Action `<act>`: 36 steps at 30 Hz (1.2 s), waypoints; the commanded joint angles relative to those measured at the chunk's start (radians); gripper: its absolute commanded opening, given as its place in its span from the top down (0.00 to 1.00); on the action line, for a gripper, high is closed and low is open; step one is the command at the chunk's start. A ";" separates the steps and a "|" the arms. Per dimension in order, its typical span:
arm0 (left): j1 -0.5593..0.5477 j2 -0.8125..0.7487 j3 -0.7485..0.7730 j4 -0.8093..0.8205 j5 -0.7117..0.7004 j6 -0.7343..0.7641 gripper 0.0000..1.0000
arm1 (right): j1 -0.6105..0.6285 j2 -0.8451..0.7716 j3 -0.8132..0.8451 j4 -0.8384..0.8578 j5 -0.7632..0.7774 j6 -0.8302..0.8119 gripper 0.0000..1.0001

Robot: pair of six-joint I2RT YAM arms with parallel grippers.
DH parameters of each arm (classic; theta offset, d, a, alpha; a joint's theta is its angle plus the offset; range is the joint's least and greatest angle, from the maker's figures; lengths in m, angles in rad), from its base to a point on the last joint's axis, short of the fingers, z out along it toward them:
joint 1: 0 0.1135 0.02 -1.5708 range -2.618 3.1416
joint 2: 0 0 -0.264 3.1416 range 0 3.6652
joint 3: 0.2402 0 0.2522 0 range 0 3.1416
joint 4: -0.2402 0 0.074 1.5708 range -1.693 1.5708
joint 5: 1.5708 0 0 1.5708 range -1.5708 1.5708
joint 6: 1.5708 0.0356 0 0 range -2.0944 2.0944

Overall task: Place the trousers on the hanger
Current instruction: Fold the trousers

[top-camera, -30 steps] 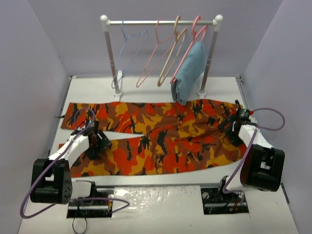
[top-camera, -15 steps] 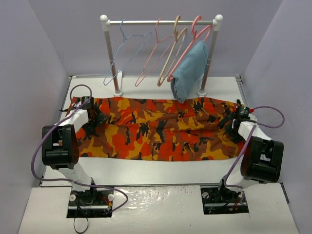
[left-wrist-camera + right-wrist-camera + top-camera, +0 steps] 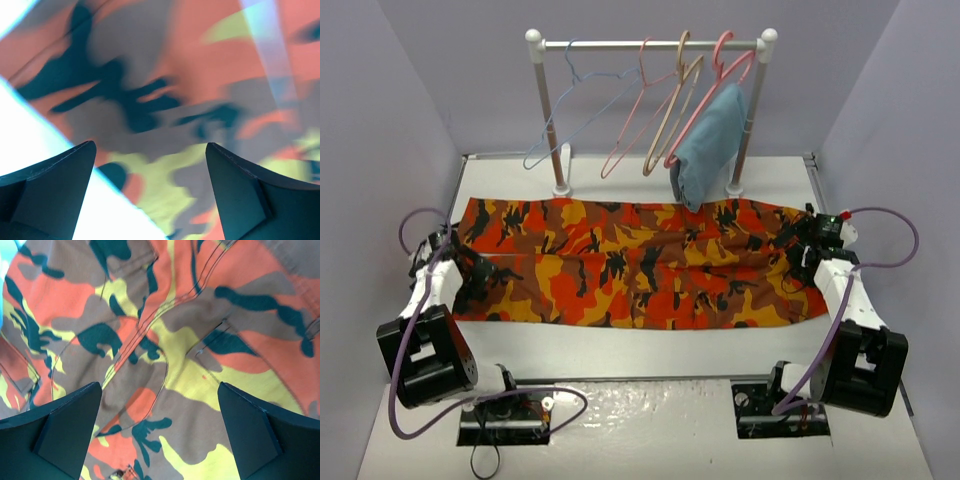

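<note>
The camouflage trousers (image 3: 640, 265) lie flat across the table, the legs side by side, with the leg ends at the left and the waist at the right. My left gripper (image 3: 472, 270) is open at the leg ends. In the left wrist view the left gripper (image 3: 150, 145) hovers over the trousers (image 3: 165, 85) at their edge, with nothing between its fingers. My right gripper (image 3: 804, 250) is open over the waist. In the right wrist view the right gripper (image 3: 160, 385) frames the pocket seams of the trousers (image 3: 165, 335). The light-blue hanger (image 3: 565, 115) hangs tilted at the left of the rail.
A white rack (image 3: 650, 45) stands at the back of the table. On it hang pink hangers (image 3: 638, 115), a tan hanger (image 3: 672, 110) and a folded light-blue garment (image 3: 708, 145) that reaches down to the trousers. Lilac walls close in on both sides.
The near trouser leg has been drawn in beside the far one. My left arm then let go and drew back to the left. Both grippers opened wider. The blue hanger has swung.
</note>
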 commanded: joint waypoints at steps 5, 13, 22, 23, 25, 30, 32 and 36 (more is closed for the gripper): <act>0.120 0.067 -0.034 0.035 0.050 -0.026 0.11 | 0.047 0.023 0.037 -0.010 -0.031 -0.022 0.00; 0.125 0.198 -0.034 0.093 0.015 -0.043 0.21 | 0.046 0.018 0.024 -0.011 -0.030 -0.027 0.00; 0.123 0.225 -0.013 0.076 0.007 -0.023 0.85 | 0.021 0.018 0.018 -0.013 -0.018 -0.027 0.01; 0.124 0.229 -0.009 0.074 0.008 -0.017 0.93 | 0.018 0.018 0.016 -0.013 -0.016 -0.026 0.01; 0.124 0.226 -0.002 0.067 0.017 -0.007 1.00 | 0.009 0.020 0.011 -0.019 -0.007 -0.024 0.01; 0.122 0.149 0.036 0.028 0.056 0.015 1.00 | -0.038 0.021 -0.016 -0.055 0.021 -0.012 0.00; 0.120 0.099 0.056 0.001 0.061 0.021 1.00 | -0.087 0.021 -0.041 -0.067 0.024 0.004 0.00; 0.093 0.036 0.043 0.019 0.089 0.004 1.00 | -0.153 0.017 -0.074 -0.102 0.114 0.035 0.00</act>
